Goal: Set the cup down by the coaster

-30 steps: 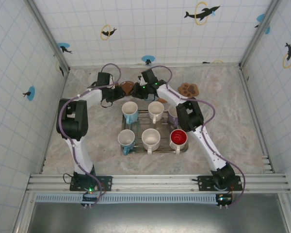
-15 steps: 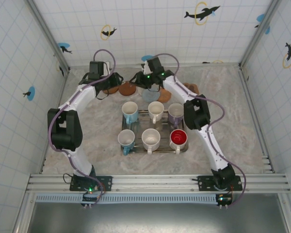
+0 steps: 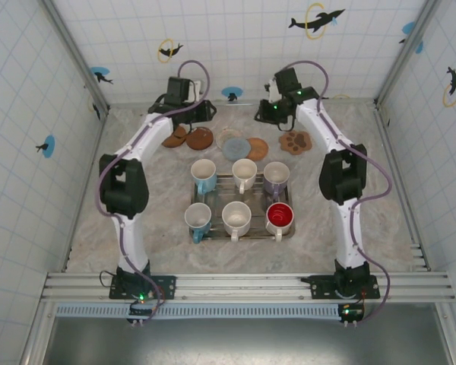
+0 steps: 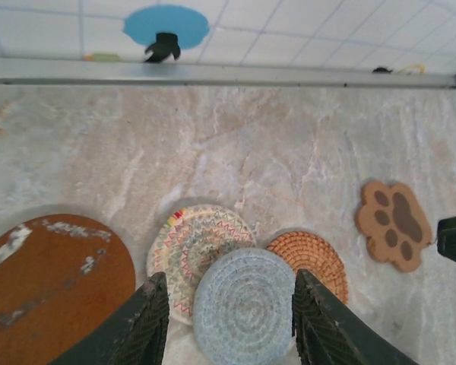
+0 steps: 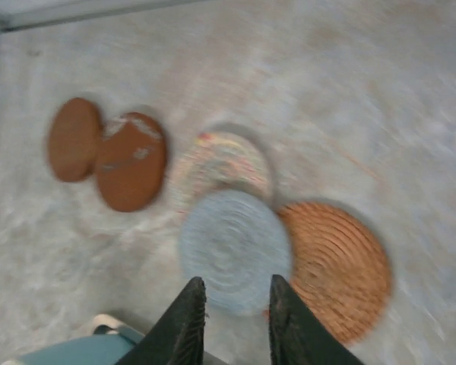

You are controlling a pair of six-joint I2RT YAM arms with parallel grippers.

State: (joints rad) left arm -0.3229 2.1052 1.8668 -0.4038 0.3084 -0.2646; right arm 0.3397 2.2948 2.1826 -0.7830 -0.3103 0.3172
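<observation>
Coasters (image 3: 235, 147) clustered near back wall (image 3: 235, 46), open table (image 3: 365, 198) either side; left claw (image 4: 229, 281) released, right claw (image 5: 235, 283) narrowly parted.

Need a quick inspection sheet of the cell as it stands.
Surface: marble table, no spills seen.
Job's things: six cups on the tray; six coasters in a row beyond it, some overlapping.
Clutter: nothing seen.
Grippers: left gripper open, empty, over the coasters; right gripper the same.
Cables: purple cables loop above both wrists, clear of cups.
Surroundings: tiled walls, dolphin stickers.
</observation>
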